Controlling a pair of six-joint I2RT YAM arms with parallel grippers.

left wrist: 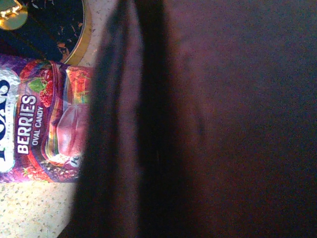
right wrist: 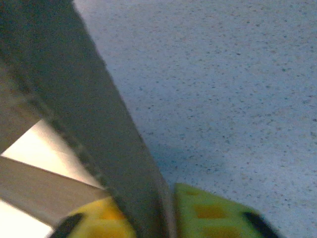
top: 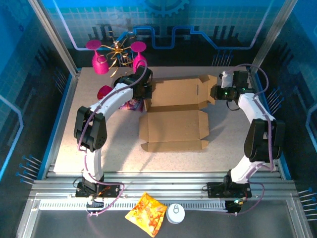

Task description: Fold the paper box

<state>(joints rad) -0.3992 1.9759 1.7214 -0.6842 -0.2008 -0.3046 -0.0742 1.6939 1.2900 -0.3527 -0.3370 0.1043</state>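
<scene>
Though apart, arms beside paper box

A: Pinched between the yellow-green fingertips?
B: Yes, grips a thin wall of the paper box; slants up-left from the right gripper.
A: And rightward?
B: Speckled table.

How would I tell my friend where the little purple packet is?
Find the big brown paper box lying open in the middle of the table. Just off its left edge, at the far end, lies the purple packet. It is small, shiny and flat, with berries printed on it, unlike the tall pink cups behind it.
</scene>
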